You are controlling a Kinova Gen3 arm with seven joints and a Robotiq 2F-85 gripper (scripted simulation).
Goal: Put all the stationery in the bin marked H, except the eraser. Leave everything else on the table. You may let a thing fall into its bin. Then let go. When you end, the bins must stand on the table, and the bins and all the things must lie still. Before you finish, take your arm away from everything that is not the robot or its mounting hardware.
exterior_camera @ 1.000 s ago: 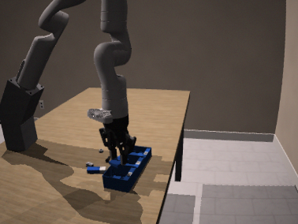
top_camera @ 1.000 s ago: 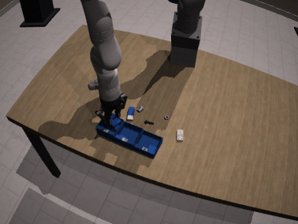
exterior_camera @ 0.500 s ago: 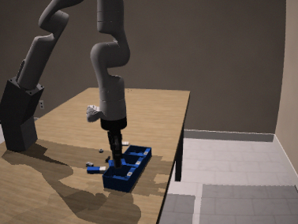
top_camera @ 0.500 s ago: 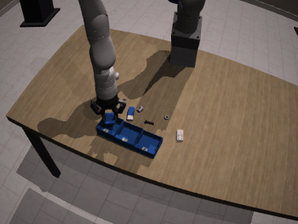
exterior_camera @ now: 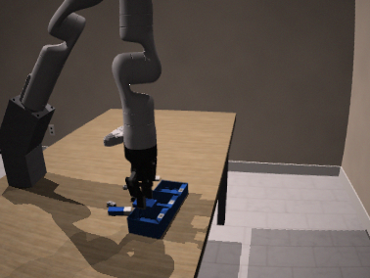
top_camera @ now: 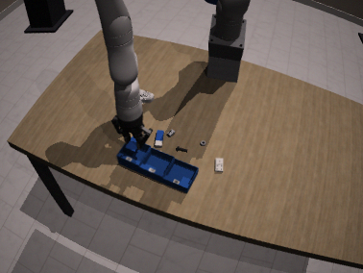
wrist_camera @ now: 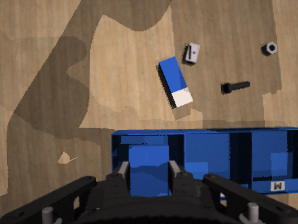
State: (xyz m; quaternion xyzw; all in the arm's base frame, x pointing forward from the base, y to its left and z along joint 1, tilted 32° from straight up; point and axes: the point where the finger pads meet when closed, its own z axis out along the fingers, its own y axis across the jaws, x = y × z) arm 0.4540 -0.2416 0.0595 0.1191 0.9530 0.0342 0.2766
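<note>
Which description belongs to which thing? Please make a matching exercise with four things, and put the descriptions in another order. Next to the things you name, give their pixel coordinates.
1. Eraser (top_camera: 159,136) (exterior_camera: 116,210) (wrist_camera: 173,76)
2. Bolt (top_camera: 181,149) (wrist_camera: 236,86)
3. White block (top_camera: 219,165)
4. Blue block (wrist_camera: 149,162)

A. Between the fingers of the gripper (top_camera: 143,139) (exterior_camera: 141,200) (wrist_camera: 149,172)
B. Blue with a white end, lying on the table
C. Black and thin, lying on the table
D. Pale with dark dots, to the right of the bins (top_camera: 163,179) (exterior_camera: 143,230) (wrist_camera: 210,131) in the top view

Pairs: 1-B, 2-C, 3-D, 4-A

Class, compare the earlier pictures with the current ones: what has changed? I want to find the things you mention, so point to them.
The pincer (top_camera: 134,138) (exterior_camera: 141,201) (wrist_camera: 149,170) has turned above the blue bins (top_camera: 169,165) (exterior_camera: 171,215) (wrist_camera: 210,132). It holds a blue block (wrist_camera: 149,162); no grasp or release is visible. The bins and blue-and-white eraser (top_camera: 159,136) (exterior_camera: 117,210) (wrist_camera: 172,75) stayed put.
</note>
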